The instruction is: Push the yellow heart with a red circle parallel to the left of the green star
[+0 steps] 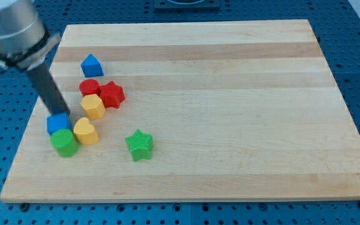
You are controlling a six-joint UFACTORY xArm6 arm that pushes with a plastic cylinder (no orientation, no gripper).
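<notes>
The yellow heart (86, 132) lies at the board's lower left, left of the green star (139, 144). The red circle (89, 87) sits higher up, touching a yellow hexagon (93, 106) below it and a red star (111, 94) to its right. My tip (63, 115) comes down from the view's upper left and ends at the top edge of a blue cube (58, 122), just left of the yellow heart and below-left of the red circle. A green circle (64, 142) touches the heart's left side.
A blue block with a pointed top (91, 65) lies above the red circle. The wooden board (230, 94) rests on a blue perforated table. The arm's grey body (11, 28) fills the view's top left corner.
</notes>
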